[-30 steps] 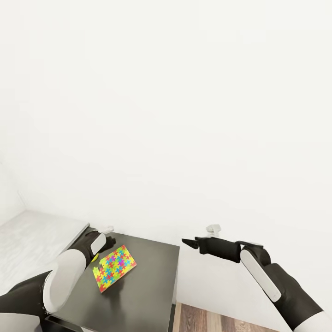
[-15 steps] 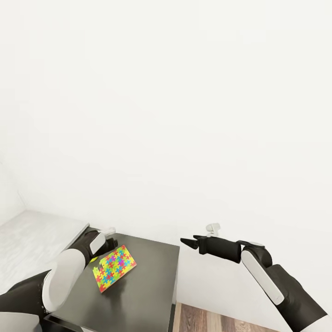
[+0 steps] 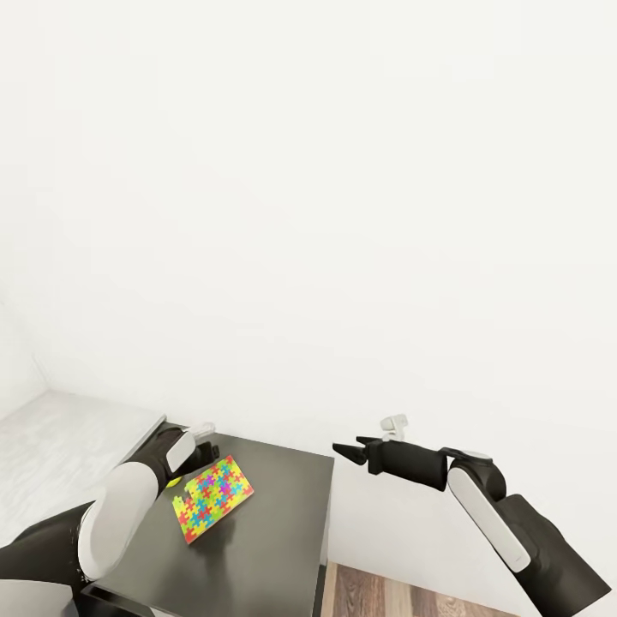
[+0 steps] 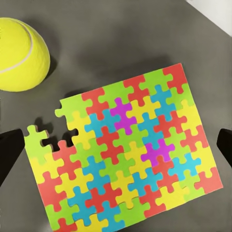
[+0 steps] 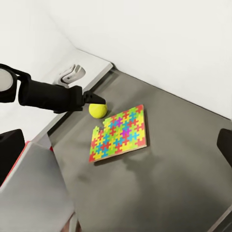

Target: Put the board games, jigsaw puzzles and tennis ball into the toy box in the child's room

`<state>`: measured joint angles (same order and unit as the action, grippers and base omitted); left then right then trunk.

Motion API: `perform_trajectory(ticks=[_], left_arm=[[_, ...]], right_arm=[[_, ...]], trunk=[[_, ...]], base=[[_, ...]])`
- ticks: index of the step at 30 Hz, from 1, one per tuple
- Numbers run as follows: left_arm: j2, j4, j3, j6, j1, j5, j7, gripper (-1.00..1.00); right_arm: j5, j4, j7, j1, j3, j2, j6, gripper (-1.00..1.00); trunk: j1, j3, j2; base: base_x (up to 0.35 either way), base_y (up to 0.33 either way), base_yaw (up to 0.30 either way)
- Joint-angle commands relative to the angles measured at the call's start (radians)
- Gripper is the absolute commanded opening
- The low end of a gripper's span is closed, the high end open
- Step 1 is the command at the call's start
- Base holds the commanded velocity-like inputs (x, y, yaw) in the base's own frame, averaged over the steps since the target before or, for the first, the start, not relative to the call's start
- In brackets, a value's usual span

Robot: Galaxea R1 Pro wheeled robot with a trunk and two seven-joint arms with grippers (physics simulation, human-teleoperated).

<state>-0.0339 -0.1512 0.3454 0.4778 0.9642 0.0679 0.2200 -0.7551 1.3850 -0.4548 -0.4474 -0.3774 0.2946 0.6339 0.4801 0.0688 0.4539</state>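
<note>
A jigsaw puzzle (image 3: 212,499) with a notched corner lies flat on the dark counter (image 3: 274,531), the tennis ball (image 5: 97,110) just beside that corner. The left claw (image 5: 99,100) hangs over them, spread wide and empty, its tips at the ball. The right claw (image 3: 343,450) is held out past the counter's edge, empty; I can't tell how far it's parted.

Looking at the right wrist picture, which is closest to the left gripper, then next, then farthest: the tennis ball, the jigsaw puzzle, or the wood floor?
1. Tennis ball: right by the left gripper fingers.
2. Jigsaw puzzle: flat on the dark table, just past the ball.
3. Wood floor: farthest, below the table's right edge, seen in the head view.
</note>
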Motion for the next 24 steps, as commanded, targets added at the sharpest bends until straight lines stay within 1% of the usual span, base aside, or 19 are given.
perform_trajectory(ticks=[1,7,15,24], left_arm=[[0.000,-0.002,-0.001,0.004,0.001,0.007,0.005,1.00],[0.000,-0.002,-0.004,-0.003,0.001,0.006,0.005,1.00],[0.000,-0.002,-0.009,-0.046,0.001,0.002,0.005,1.00],[0.001,-0.002,-0.011,-0.055,0.001,0.000,0.005,1.00]], right_arm=[[-0.005,0.000,0.001,-0.001,-0.001,0.001,0.004,1.00],[-0.004,0.000,0.001,-0.001,-0.002,0.001,0.004,1.00],[-0.006,0.000,0.001,-0.001,-0.001,0.001,0.004,1.00],[-0.006,0.010,0.001,0.000,-0.001,0.001,0.006,1.00]], trunk=[[0.001,0.002,0.002],[0.001,0.002,0.002],[0.001,0.003,0.002],[0.001,0.014,0.002]], base=[[0.000,0.000,0.000],[0.000,0.000,0.000],[0.000,0.000,0.000],[0.000,0.000,0.000]])
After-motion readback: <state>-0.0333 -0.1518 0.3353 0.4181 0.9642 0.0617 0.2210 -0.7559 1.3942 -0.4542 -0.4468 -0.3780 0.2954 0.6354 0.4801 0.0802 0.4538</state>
